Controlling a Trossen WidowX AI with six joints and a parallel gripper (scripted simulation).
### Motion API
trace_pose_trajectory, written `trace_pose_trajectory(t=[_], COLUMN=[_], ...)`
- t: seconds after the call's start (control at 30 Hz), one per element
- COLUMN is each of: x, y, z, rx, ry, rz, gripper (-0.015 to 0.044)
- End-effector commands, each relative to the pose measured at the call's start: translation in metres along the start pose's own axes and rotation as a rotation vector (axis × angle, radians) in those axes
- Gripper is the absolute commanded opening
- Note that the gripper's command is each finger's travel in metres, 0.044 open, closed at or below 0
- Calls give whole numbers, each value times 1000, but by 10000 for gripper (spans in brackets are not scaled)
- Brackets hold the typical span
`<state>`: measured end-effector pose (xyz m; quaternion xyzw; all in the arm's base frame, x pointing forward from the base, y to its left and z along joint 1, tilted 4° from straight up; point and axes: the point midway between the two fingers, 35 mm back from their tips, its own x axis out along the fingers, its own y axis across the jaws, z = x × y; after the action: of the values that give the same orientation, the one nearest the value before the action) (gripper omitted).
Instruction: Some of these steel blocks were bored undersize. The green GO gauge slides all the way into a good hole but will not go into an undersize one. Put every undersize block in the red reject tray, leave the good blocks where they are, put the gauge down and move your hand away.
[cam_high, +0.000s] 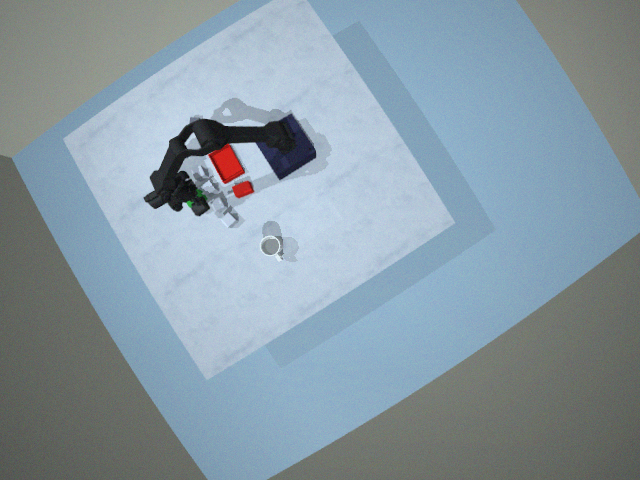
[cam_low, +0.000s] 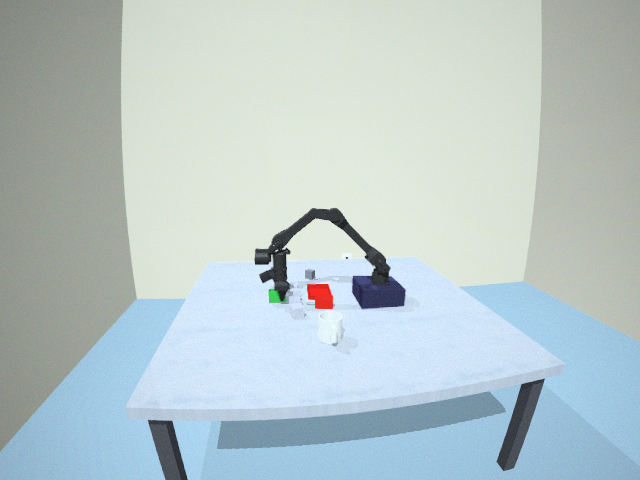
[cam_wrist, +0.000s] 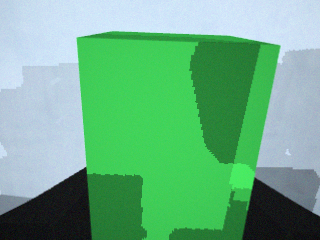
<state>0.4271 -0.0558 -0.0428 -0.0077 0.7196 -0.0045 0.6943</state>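
Your tool (cam_high: 199, 206) (cam_low: 281, 297) (cam_wrist: 165, 167) is squeezed on the green gauge (cam_high: 196, 198) (cam_low: 276, 296) (cam_wrist: 155, 115), at about eight o'clock from the red tray (cam_high: 226, 164) (cam_low: 318, 290), so a crooked push could bump the nearby blocks and fool you.

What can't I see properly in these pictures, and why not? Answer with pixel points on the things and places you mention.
- Green gauge's (cam_high: 199, 195) (cam_low: 275, 296) (cam_wrist: 145, 110) lower end: cut off by the wrist picture's bottom edge.
- Any holes in the steel blocks (cam_high: 230, 219) (cam_low: 297, 310): too small in the top and outside views.
- Mug's (cam_high: 270, 245) (cam_low: 329, 327) far side: hidden behind its front, outside view.
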Motion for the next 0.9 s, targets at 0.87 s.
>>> trace_pose_trajectory(t=[0.87], x=[-4], y=[0], z=[15], rx=[1], ry=[-16], rz=[-5], gripper=[0])
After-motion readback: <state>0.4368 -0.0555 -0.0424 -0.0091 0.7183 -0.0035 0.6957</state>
